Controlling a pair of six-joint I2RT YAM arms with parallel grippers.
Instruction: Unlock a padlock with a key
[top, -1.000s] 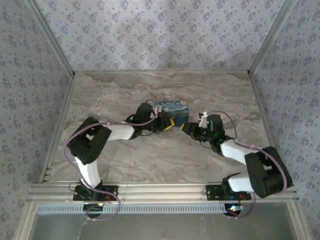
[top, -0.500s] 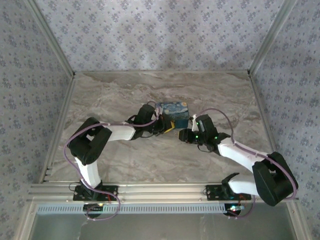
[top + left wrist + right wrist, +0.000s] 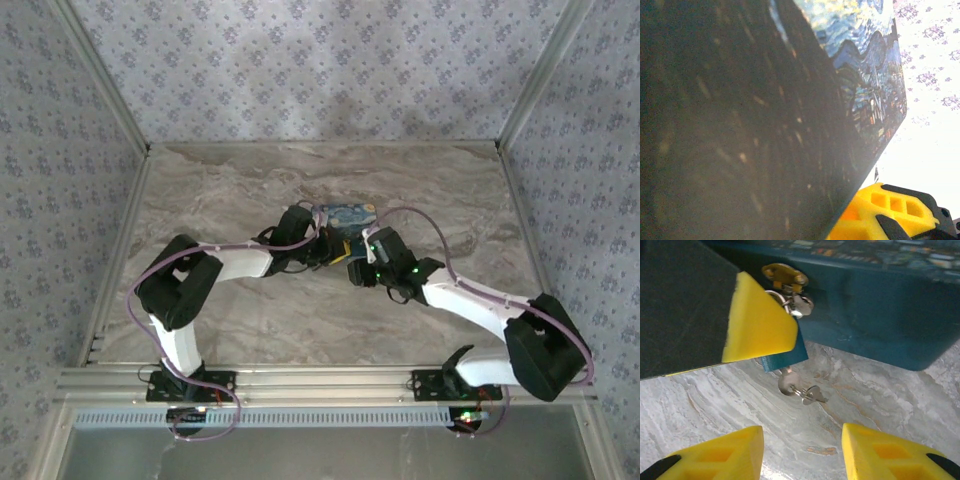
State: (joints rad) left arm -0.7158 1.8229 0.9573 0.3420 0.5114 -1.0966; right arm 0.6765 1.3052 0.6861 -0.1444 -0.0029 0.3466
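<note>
The right tool [image 3: 800, 450] hangs open and empty, the key [image 3: 789, 382] just ahead of it, lodged in the blue padlock [image 3: 785, 354] on the box [image 3: 880, 325]. The left tool [image 3: 335, 250], closed, seems to clamp that padlock.

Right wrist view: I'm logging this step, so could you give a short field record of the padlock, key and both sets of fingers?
padlock: blue, beneath the gold hasp, partly hidden
key: at the padlock's lower edge, apparently inserted; second key on its ring
left fingers: shut on padlock
right fingers: open, nothing between them, below the key
box: dark blue, on marbled table
</note>
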